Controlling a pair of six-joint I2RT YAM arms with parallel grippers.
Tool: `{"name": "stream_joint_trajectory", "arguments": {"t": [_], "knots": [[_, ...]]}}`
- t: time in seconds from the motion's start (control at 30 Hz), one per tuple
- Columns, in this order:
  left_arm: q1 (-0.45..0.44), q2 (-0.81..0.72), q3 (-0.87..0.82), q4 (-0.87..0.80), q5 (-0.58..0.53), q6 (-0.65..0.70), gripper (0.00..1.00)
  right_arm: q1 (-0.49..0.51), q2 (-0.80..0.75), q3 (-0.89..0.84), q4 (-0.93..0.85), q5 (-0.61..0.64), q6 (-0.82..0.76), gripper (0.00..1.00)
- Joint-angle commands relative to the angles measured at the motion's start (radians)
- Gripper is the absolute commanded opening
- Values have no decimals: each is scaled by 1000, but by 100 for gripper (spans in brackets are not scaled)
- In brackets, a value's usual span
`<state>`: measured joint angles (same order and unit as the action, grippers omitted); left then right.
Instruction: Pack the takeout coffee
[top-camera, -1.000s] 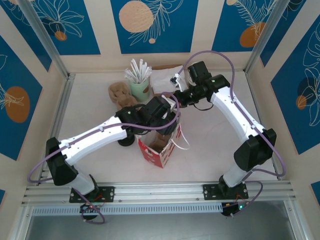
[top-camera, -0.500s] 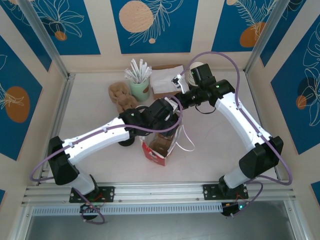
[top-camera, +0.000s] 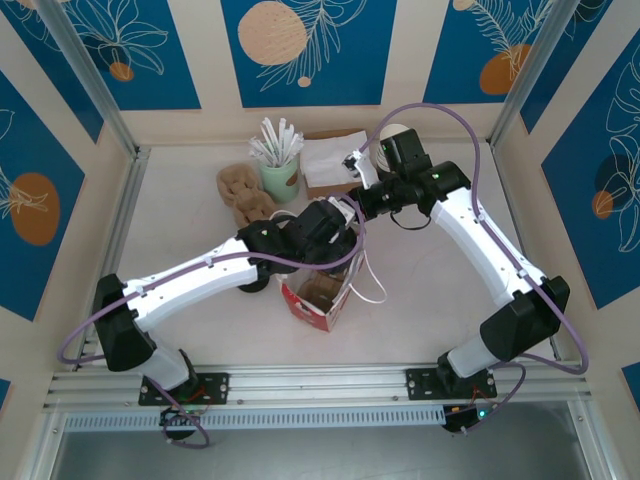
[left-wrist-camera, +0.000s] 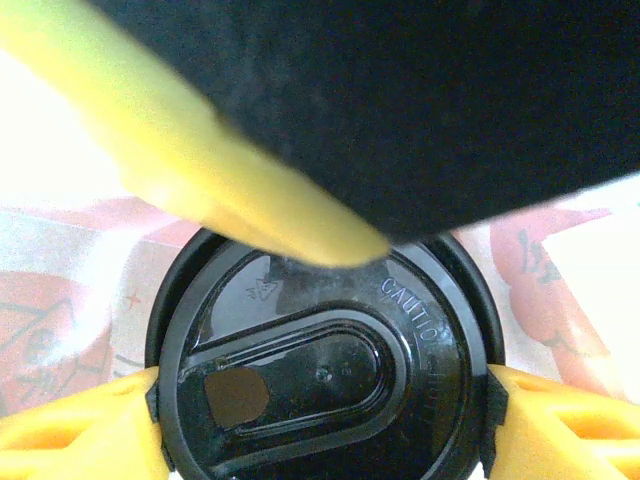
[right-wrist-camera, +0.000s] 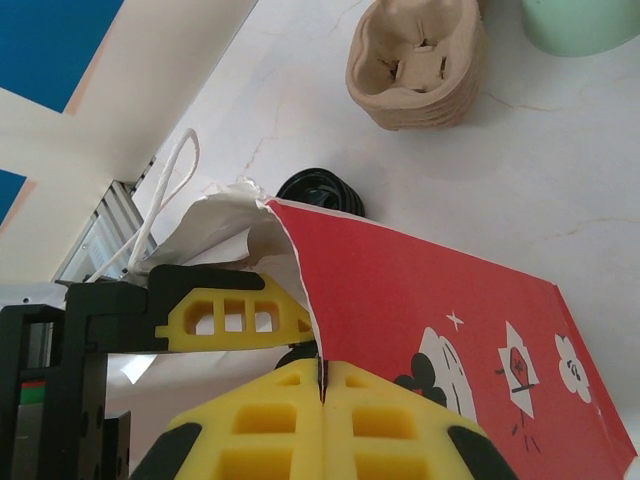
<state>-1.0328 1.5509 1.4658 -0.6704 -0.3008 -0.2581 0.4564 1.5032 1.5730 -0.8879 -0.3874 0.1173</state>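
While the right gripper (right-wrist-camera: 322, 385) pinches the bag (right-wrist-camera: 430, 300) rim, the left gripper (left-wrist-camera: 320, 415) clasps coffee (left-wrist-camera: 330, 340).

Glossy black plastic lid on the takeout coffee (left-wrist-camera: 330, 385), catching glare. Now the red bag (right-wrist-camera: 440, 300): smooth printed paper, creased at its rim. Those cup carriers (right-wrist-camera: 415, 60) look rough, fibrous pulp. And the surface (right-wrist-camera: 560, 170), smooth, marbled.

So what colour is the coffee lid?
The lid is shiny black, clearest in the left wrist view.

Right hand (right-wrist-camera: 322, 385): we see it pinched on the rim of the red bag (right-wrist-camera: 440, 290).
Cup carriers (right-wrist-camera: 415, 60): stacked on the tabletop (right-wrist-camera: 560, 180) beyond it.
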Motion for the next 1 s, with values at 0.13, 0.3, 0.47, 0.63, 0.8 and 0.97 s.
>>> {"name": "stream_joint_trajectory", "arguments": {"t": [0.13,0.3,0.47,0.63,0.8,0.97], "knots": [[-1,-21,17,-73,-5,11,73,10,-58,19,-9,13,-1,0],[0,-45,-17,-65,9,-4,73,-5,-51,19,-11,36,14,0],[0,-64,-41,-54,15,-10,73,-12,-55,15,-8,44,12,0],[-1,-77,-68,-43,19,-14,73,-31,-56,14,-6,46,17,0],[-1,-69,-80,-18,21,-10,73,-40,-58,12,-1,36,29,0],[2,-43,-78,32,7,-2,73,-39,-82,-18,21,-20,28,0]]}}
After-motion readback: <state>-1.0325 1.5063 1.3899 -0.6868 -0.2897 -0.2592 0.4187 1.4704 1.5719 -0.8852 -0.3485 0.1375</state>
